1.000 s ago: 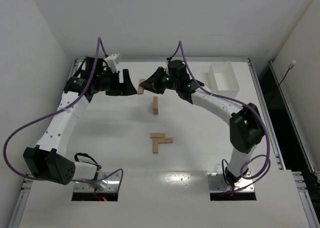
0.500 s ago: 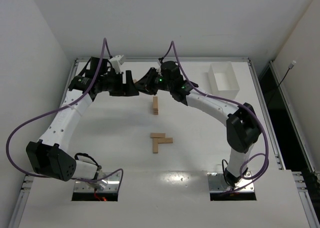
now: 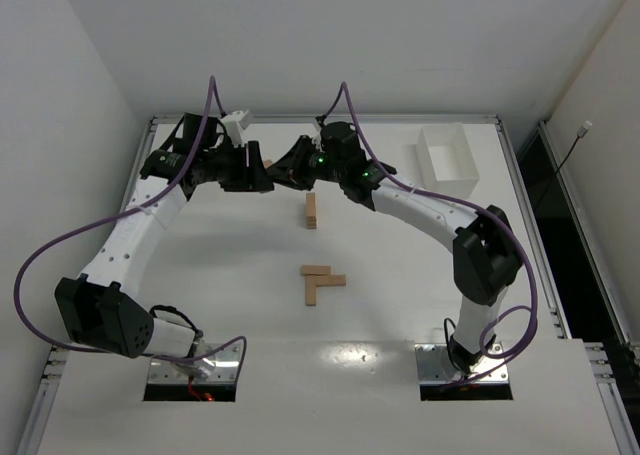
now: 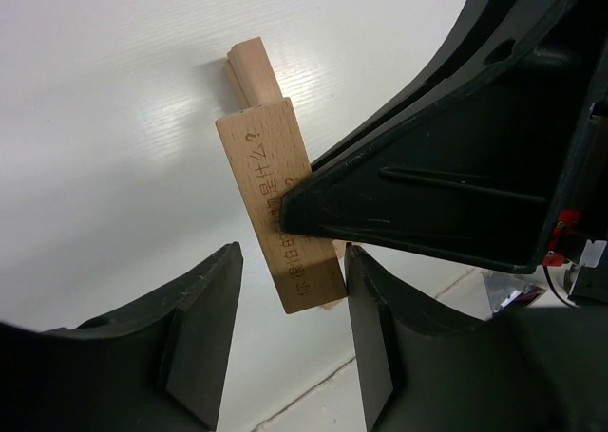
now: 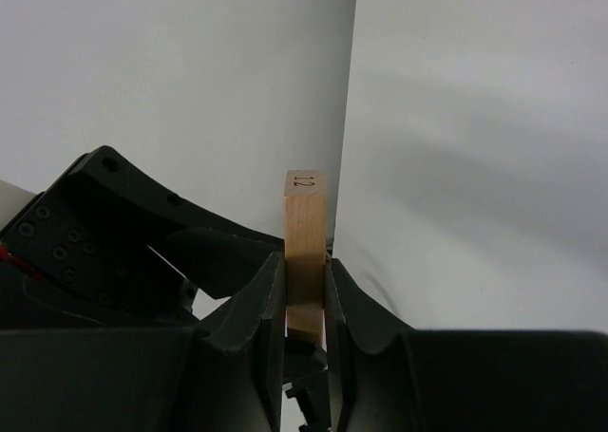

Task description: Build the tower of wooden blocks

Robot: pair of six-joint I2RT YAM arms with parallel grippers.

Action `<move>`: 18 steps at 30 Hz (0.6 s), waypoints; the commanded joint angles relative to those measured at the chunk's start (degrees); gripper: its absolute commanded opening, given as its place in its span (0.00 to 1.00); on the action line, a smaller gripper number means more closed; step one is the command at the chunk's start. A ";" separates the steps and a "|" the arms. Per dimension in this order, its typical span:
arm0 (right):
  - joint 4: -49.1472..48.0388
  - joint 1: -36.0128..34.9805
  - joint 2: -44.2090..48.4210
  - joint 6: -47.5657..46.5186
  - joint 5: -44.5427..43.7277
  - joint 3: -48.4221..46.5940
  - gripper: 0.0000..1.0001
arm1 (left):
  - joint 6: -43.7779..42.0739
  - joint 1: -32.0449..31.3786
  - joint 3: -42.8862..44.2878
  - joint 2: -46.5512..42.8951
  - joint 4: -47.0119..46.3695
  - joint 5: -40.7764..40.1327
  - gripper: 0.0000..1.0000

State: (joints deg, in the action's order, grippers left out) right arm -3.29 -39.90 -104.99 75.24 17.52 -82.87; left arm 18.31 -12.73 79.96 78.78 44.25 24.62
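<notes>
One block (image 5: 305, 252): far middle of the table (image 3: 200, 305), long axis lying crosswise to the fingers that grip it.
Right gripper (image 5: 306, 294): I see it pinching that block.
Left gripper (image 4: 291, 290): facing it, spread around the block's end.

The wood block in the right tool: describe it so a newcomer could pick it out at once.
Start at the white table and find where both arms meet near its far edge. There the right tool pinches a light wood block. Unlike the blocks resting on the table, it is gripped, with characters printed on one face.
</notes>
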 commanded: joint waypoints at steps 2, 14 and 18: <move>0.65 -0.27 0.93 -0.97 -0.73 -3.35 0.00 | 0.06 -0.36 0.54 -0.12 -1.53 -0.80 0.43; 3.20 -1.41 0.40 -3.79 -2.48 -4.40 0.00 | 0.06 -0.36 0.54 -0.65 -1.53 -1.33 0.27; 4.51 -1.41 -0.13 -5.02 -3.02 -4.40 0.00 | 0.06 -0.36 0.54 -0.65 -1.53 -1.33 0.22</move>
State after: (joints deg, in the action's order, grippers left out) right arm 0.51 -40.99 -105.01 71.81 15.00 -84.62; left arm 18.68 -12.86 79.94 78.78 44.25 23.73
